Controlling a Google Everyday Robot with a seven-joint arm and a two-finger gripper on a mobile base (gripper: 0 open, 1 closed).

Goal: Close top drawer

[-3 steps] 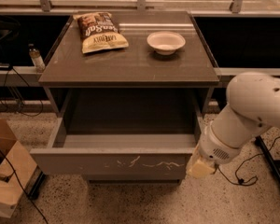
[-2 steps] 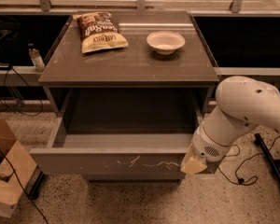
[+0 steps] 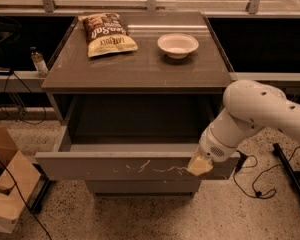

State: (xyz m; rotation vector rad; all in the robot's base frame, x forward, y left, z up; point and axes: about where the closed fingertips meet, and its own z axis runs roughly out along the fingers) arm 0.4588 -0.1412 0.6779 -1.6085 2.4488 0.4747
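1. Drawer (image 3: 115, 166) stood pulled well out to the near side, below the cabinet top (image 3: 140, 71). My gripper (image 3: 200, 165) sat against the right end of its front panel. How wide it was set I could not tell.
2. Risk: pushing that far right could skew the drawer and jam it in its runners.
3. Risk: contact looked close to the panel's upper edge, so the gripper could slip over into the drawer.
4. Risk: a hard shove could jolt the bowl (image 3: 178, 45) and chip bag (image 3: 109, 34) on top.
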